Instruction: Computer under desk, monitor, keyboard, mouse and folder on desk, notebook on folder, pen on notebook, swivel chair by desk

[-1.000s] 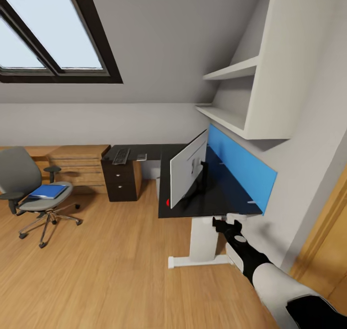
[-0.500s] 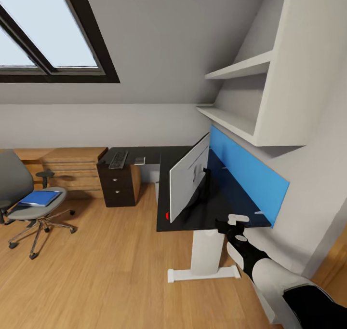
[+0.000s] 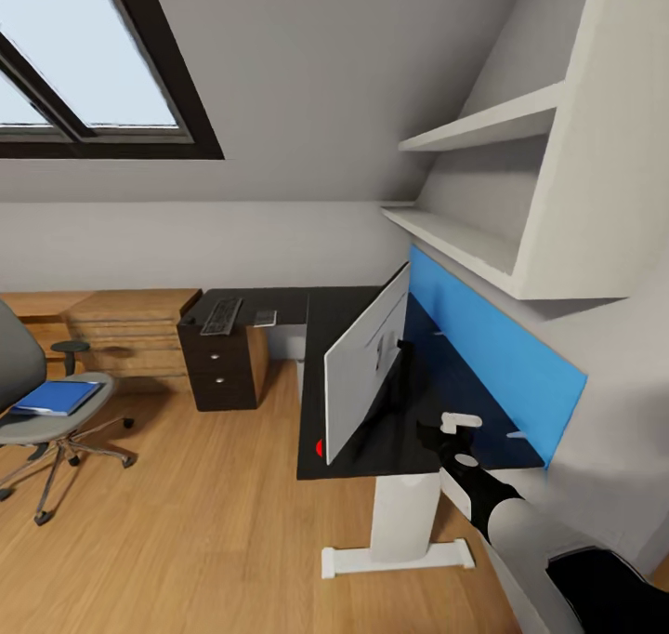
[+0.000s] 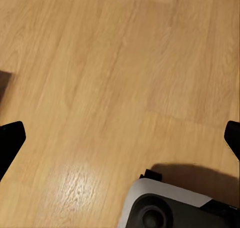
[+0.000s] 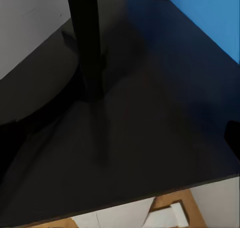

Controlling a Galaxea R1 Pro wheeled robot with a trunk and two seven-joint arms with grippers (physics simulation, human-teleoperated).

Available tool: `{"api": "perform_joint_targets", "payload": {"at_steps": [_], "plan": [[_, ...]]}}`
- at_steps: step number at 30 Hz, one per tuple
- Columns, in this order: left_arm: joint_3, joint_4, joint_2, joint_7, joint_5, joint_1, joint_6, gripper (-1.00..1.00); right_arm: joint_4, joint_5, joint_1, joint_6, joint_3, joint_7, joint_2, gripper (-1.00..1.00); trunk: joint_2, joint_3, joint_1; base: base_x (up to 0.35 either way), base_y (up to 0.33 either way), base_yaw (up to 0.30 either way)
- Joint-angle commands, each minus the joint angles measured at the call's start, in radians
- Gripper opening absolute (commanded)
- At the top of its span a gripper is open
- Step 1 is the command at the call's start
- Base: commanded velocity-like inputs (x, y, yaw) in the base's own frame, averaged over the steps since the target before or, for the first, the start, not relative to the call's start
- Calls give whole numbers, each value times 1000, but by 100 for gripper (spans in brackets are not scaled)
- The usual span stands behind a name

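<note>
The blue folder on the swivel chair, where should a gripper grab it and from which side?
Judging from the head view, the folder lies flat on the swivel chair seat, so pinch a long edge, one finger over the cover and one slid beneath. Coming from the open front of the seat looks best, since the backrest and armrests seem to block the other sides. It is small in view, so edge overhang is unclear.

Black L-shaped surface [image 3: 279,301] with blue back panel, drawer unit with round silver knobs at its far end. Monitor [image 3: 364,363] upright on the near wing, pale back showing, seen nearly edge-on. Keyboard [image 3: 221,315] flat on the far wing above the drawers. Grey swivel chair [image 3: 37,402] well apart on the wood floor; blue folder [image 3: 56,397] flat on its seat.
</note>
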Motion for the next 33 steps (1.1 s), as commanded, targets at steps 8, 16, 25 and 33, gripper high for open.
{"api": "perform_joint_targets", "payload": {"at_steps": [8,16,25,33], "plan": [[-5,-2,1,7,10,0,-7,100,1,11,-1,-57,9,-2,0,100,-2,-2,1,322,-101,0],[-4,-3,1,8,10,0,-8,100,2,54,-1,-65,8,-3,0,100,-2,-2,1,322,-60,0],[-4,-4,1,8,10,0,-8,100,12,67,-1,-63,11,6,1,100,-2,-2,1,142,-4,0],[0,-24,1,8,9,0,-13,100,24,97,-1,-59,15,70,1,100,-2,-2,1,13,0,0]]}}
